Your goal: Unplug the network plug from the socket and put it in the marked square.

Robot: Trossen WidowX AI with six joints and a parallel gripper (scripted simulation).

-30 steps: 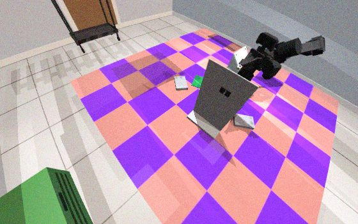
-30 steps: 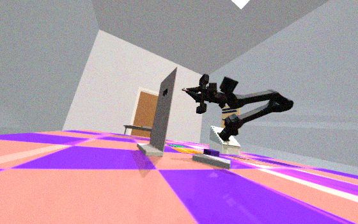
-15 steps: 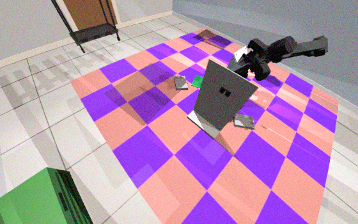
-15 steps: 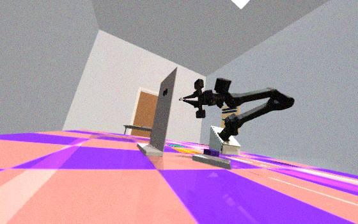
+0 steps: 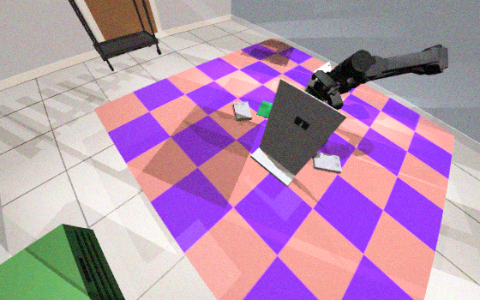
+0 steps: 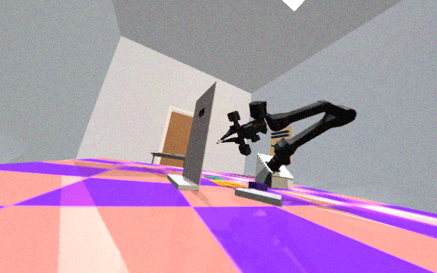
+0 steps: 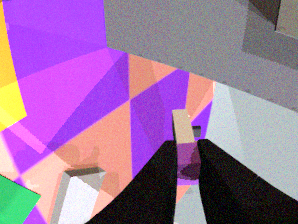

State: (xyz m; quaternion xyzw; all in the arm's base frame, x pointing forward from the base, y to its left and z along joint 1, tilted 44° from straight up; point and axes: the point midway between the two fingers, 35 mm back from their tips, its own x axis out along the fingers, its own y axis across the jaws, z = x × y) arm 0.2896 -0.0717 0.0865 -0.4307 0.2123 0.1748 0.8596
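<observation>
Black arm (image 5: 386, 69) behind the upright gray panel (image 5: 296, 133), its claw perhaps partly hidden there.
</observation>
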